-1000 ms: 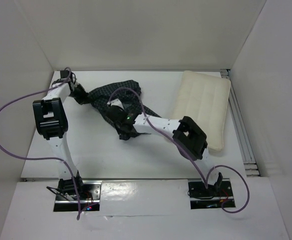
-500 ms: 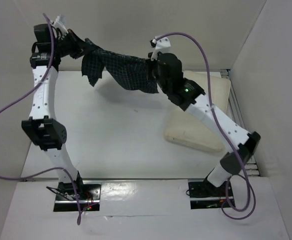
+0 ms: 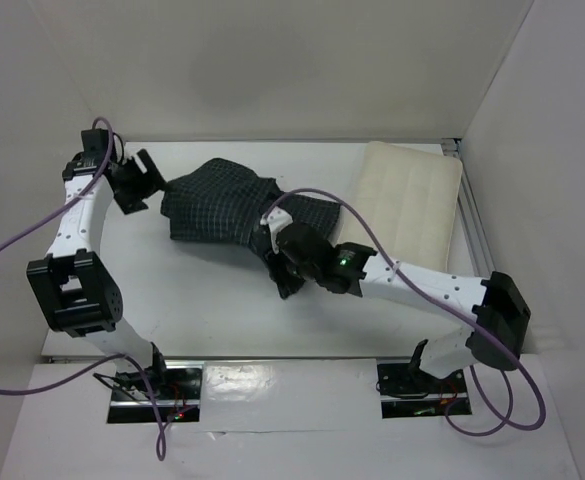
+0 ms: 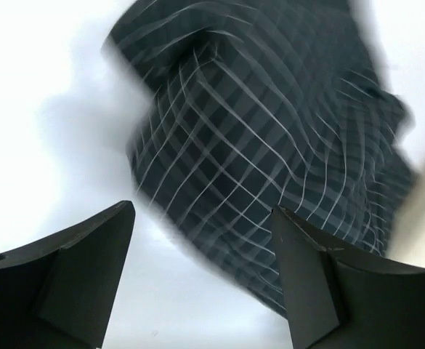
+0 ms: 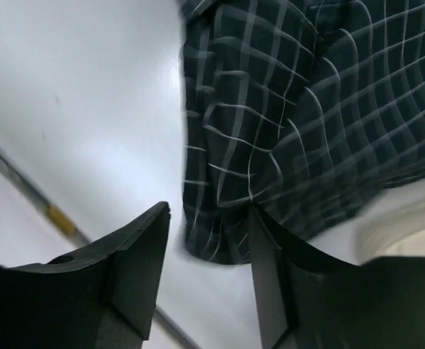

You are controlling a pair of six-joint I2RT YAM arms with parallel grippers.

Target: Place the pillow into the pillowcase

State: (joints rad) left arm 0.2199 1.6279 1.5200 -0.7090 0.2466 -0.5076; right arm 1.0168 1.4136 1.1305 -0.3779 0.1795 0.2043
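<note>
At the middle of the counter (image 3: 202, 300), the right claw (image 5: 208, 209) gapes empty at the near edge of the limp, dark pillowcase (image 3: 217, 205). The left claw (image 4: 203, 209), also open and empty, flanks its left side. The squashy pillow (image 3: 407, 215) fills the far right corner; the case is probably best pinched by its hem.

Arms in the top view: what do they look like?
Left arm and right arm: white perforated links, black joint housings, a purple cable looping off each. A green light glows on the right one. Left end effector and right end effector have dark wedge-shaped fingers.
</note>
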